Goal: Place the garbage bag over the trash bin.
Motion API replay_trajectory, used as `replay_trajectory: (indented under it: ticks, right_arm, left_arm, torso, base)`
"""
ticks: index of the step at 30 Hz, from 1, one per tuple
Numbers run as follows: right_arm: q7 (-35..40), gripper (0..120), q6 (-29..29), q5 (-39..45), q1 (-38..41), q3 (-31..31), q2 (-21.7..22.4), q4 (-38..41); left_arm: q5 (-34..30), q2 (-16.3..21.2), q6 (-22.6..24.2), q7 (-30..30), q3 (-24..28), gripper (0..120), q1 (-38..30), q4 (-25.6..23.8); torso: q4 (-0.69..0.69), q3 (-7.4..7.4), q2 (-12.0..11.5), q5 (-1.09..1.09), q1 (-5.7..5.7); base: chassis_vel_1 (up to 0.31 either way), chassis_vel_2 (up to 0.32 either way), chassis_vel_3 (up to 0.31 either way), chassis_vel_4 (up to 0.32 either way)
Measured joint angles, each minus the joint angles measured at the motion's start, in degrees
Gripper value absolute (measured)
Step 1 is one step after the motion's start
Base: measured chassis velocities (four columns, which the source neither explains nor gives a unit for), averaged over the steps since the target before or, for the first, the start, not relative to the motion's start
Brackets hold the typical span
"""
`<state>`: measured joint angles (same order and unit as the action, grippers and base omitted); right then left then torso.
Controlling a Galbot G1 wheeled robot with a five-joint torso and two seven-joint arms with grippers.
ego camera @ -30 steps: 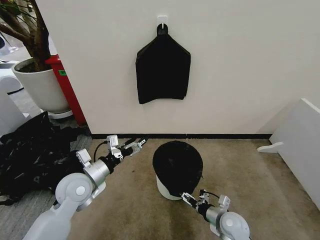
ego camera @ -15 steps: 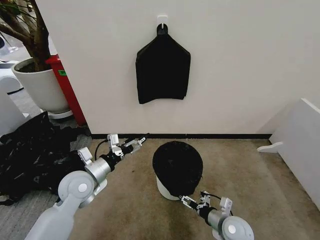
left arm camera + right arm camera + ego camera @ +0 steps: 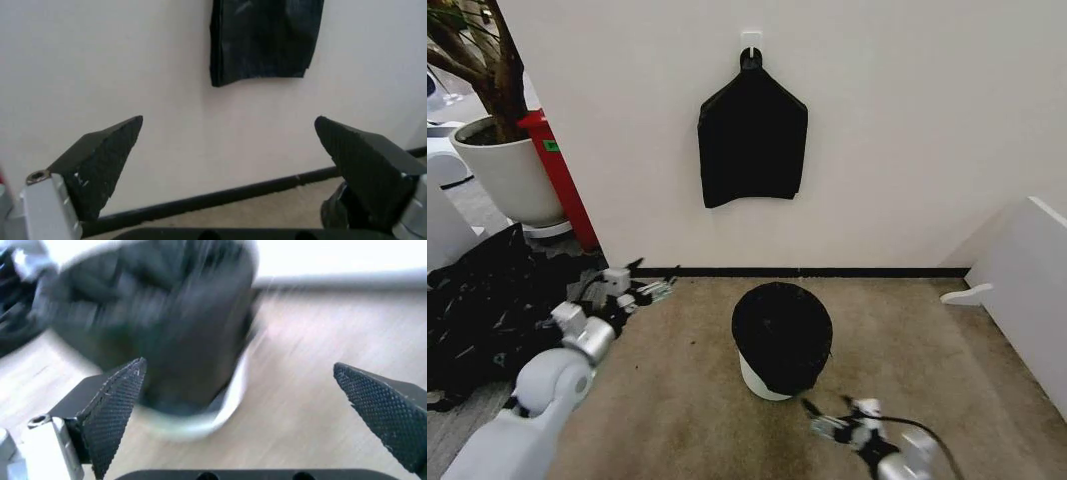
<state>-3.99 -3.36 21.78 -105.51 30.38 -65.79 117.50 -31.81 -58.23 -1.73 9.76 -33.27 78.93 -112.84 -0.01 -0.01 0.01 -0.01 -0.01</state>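
The glossy black garbage bag (image 3: 782,332) covers the top and most of the sides of the cream-white trash bin (image 3: 760,385), which stands on the carpet near the wall. Only the bin's lower part shows below the bag. My left gripper (image 3: 659,285) hangs open to the left of the bin, well apart from it; in the left wrist view its fingers (image 3: 100,165) are spread wide and face the wall. My right gripper (image 3: 815,422) is open just in front of the bin, well above the floor. The right wrist view shows the bagged bin (image 3: 167,325) blurred beyond its spread fingers (image 3: 113,410).
A flat black bundle (image 3: 752,140) hangs from a hook on the wall above the bin. A big black plastic heap (image 3: 487,310) lies on the left floor, behind it a white plant pot (image 3: 507,175) and a red object (image 3: 562,185). A white panel (image 3: 1027,290) stands at the right.
My left arm has swung left, away from the bin. My right gripper has pulled back from the bin's base towards me. The bag stays over the bin.
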Motion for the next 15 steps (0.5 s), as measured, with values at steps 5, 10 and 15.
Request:
replay_trajectory:
  ticks: [5,10,15]
  right_arm:
    - [3.87,100,-3.49,-7.45,1.9,5.8,-10.77,5.11]
    - [3.64,100,0.13,-7.59,2.98,6.23,-17.39,11.5]
    - [1.7,100,1.4,-7.89,1.42,5.16,-21.08,14.48]
  left_arm:
    - [5.49,-5.7,-5.82,-1.34,-2.28,100,11.23,-5.39]
    - [10.63,-10.84,-8.56,-2.0,-3.16,100,20.56,-11.18]
    - [15.55,-13.74,-7.52,-1.75,-3.28,100,24.72,-16.65]
  torso:
    - [0.01,0.0,0.0,0.01,0.0]
    - [0.03,0.0,0.0,0.02,0.0]
    - [0.02,0.0,0.0,0.01,0.0]
  base:
    - [0.0,0.0,0.0,0.0]
    - [0.0,0.0,0.0,0.0]
    - [0.0,0.0,0.0,0.0]
